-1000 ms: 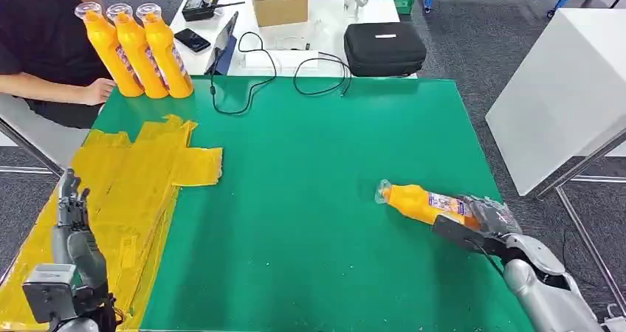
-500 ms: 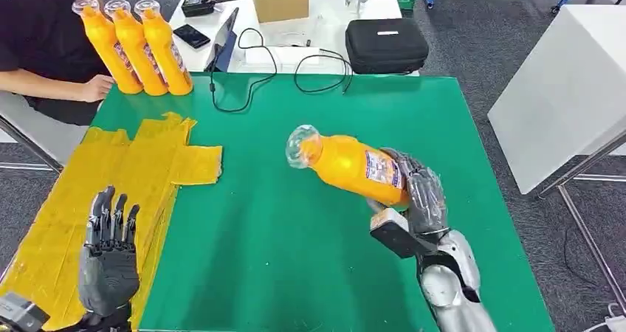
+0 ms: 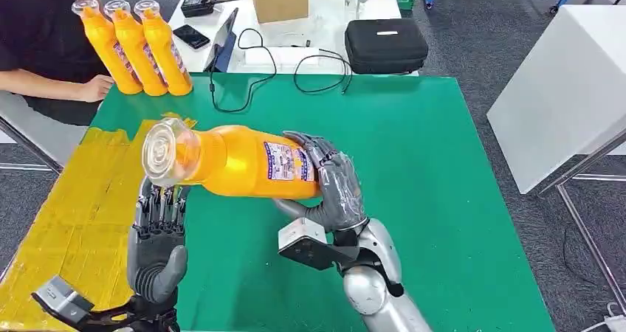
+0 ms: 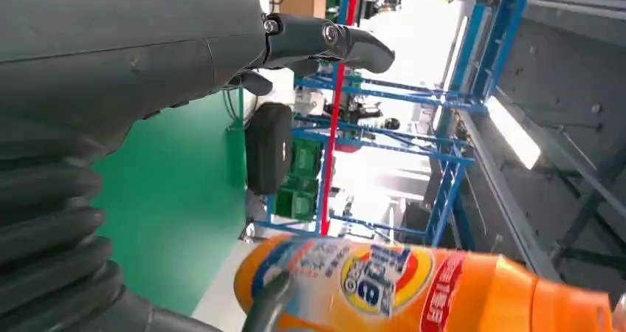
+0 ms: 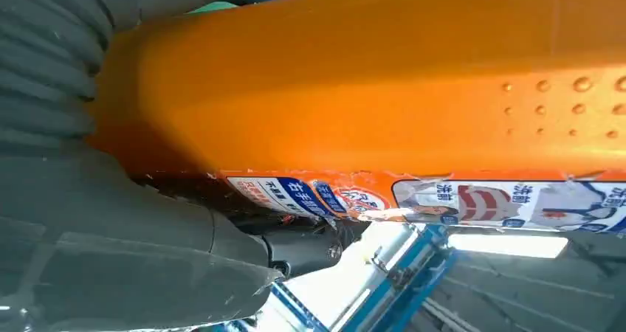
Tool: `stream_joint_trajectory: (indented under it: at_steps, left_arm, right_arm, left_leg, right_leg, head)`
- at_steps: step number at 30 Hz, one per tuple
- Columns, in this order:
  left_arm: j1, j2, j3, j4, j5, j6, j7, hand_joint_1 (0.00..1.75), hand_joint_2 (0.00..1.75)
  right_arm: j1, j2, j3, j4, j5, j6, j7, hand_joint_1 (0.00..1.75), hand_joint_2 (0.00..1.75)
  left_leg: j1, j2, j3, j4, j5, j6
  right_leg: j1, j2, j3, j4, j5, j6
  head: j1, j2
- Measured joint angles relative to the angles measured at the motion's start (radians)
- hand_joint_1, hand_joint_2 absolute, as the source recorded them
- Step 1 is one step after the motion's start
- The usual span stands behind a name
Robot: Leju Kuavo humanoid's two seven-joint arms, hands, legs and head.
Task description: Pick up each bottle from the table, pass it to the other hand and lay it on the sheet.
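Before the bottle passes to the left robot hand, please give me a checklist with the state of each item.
1. Right robot hand grips the bottle: ok.
2. Left robot hand open, under the bottle's cap end: ok.
3. Left fingers touching the bottle: cannot tell.
4. Yellow sheet has free space: ok.
5. Person's hand away from the handover: ok.

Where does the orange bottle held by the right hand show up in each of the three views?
Head view: held bottle at centre-left, gripped by the right hand, cap above the left hand.
Left wrist view: its labelled body along the lower edge.
Right wrist view: its orange body across the upper half.
Shared landmark: its blue-and-white label.
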Motion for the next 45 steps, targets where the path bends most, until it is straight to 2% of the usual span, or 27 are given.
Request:
stream_joint_trajectory:
  at_steps: [8, 20, 35, 41, 45]
  left_arm:
    - [-0.033, 0.002, -0.061, 0.000, -0.034, 0.024, -0.002, 0.00, 1.75]
    - [-0.036, 0.013, -0.082, 0.000, -0.052, 0.049, -0.013, 0.00, 1.75]
    - [-0.045, 0.020, -0.082, -0.003, -0.052, 0.058, -0.023, 0.00, 1.75]
    - [-0.031, 0.024, -0.058, -0.027, -0.060, 0.114, -0.055, 0.00, 1.75]
    - [-0.001, 0.035, -0.026, -0.052, -0.140, 0.191, -0.064, 0.00, 1.75]
  right_arm:
    - [-0.070, 0.121, 0.073, 0.252, -0.017, 0.016, 0.002, 1.75, 1.75]
    - [-0.128, 0.140, 0.151, 0.465, -0.103, -0.006, 0.000, 1.75, 1.75]
    - [-0.146, 0.145, 0.195, 0.535, -0.122, -0.013, 0.006, 1.75, 1.75]
    - [-0.177, 0.153, 0.353, 0.571, -0.194, -0.025, 0.031, 1.75, 1.75]
    - [-0.200, 0.153, 0.452, 0.608, -0.224, -0.018, -0.002, 1.75, 1.75]
  left_leg:
    - [0.001, 0.000, 0.000, 0.000, 0.000, -0.001]
    - [0.001, 0.000, -0.001, 0.000, 0.000, 0.000]
    - [0.001, 0.000, -0.001, 0.000, 0.000, -0.001]
    - [0.001, 0.000, -0.002, 0.000, 0.000, -0.001]
    - [0.001, 0.000, -0.002, 0.000, 0.000, -0.001]
  right_leg:
    - [0.001, 0.000, -0.001, 0.000, 0.000, 0.000]
    - [0.000, 0.000, -0.001, 0.000, 0.000, 0.000]
    - [0.000, 0.000, -0.001, 0.000, 0.000, 0.000]
    - [0.000, 0.000, -0.002, 0.000, 0.000, 0.000]
    - [0.001, 0.000, -0.003, 0.000, 0.000, 0.000]
  head:
    - [0.000, 0.000]
    - [0.001, 0.000]
    - [0.001, 0.000]
    - [0.000, 0.000]
    - [0.000, 0.000]
